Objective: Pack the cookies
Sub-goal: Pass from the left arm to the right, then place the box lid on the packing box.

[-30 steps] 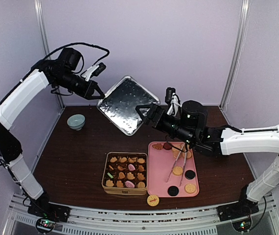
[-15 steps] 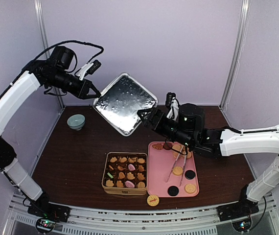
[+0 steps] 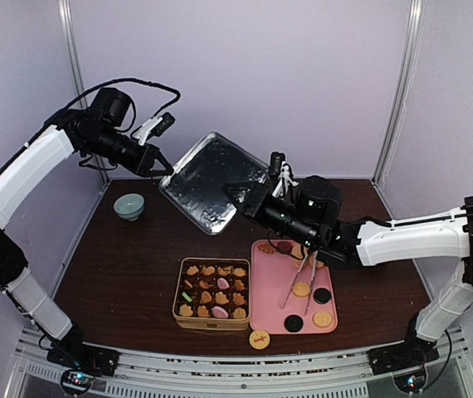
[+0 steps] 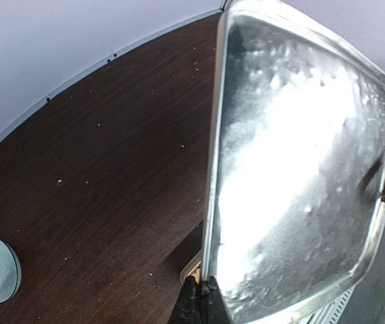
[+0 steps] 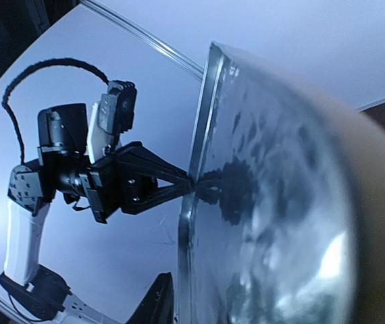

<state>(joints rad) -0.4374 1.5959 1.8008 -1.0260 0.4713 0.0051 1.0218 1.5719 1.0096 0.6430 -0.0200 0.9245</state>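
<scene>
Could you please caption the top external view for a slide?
Left gripper holds the metal lid aloft, right gripper at its opposite corner; cookies sit in the open box.

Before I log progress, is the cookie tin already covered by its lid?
No, the tin sits open, cookies showing; the metal lid is held aloft.

Glossy dimpled metal tray [image 3: 207, 178]; apparently wooden table [image 3: 129, 265].

Raised, the left end effector [image 3: 168, 169] pinches tight, facing the right end effector [image 3: 234, 191].
</scene>
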